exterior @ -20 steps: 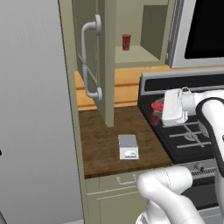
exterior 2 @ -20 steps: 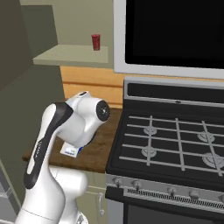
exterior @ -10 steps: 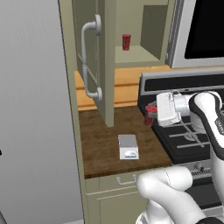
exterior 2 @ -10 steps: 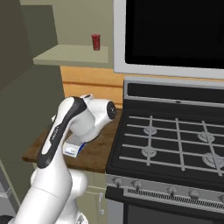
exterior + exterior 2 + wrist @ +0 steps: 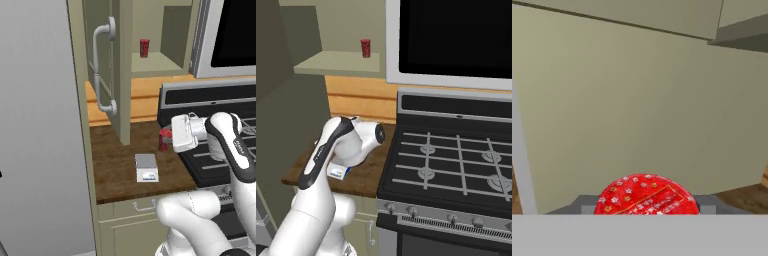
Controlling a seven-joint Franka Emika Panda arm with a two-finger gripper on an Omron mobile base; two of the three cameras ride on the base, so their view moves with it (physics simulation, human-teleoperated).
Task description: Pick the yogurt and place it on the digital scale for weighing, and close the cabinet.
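Observation:
My gripper [image 5: 169, 138] is shut on the yogurt [image 5: 164, 139], a small red cup held upright just above the wooden counter [image 5: 112, 165]. In the hand view its starred red lid [image 5: 646, 195] sits between my fingertips. The digital scale [image 5: 146, 167], white with a blue display, lies on the counter a little in front and left of the cup; in the right base view its blue display corner [image 5: 337, 172] peeks from under my arm. The cabinet door [image 5: 109, 60] with its pale curved handle [image 5: 101, 70] stands open, and its panel [image 5: 637, 105] faces the hand camera.
A twin red cup [image 5: 144, 47] [image 5: 365, 47] stands on the open cabinet shelf. The stove [image 5: 456, 160] lies right of the counter under a dark microwave [image 5: 456, 35]. A grey wall [image 5: 35, 125] bounds the left. A drawer [image 5: 137, 210] sits below the counter.
My arm has carried the yogurt leftward and lower, from over the stove's edge to above the counter near the scale. The grip stays shut.

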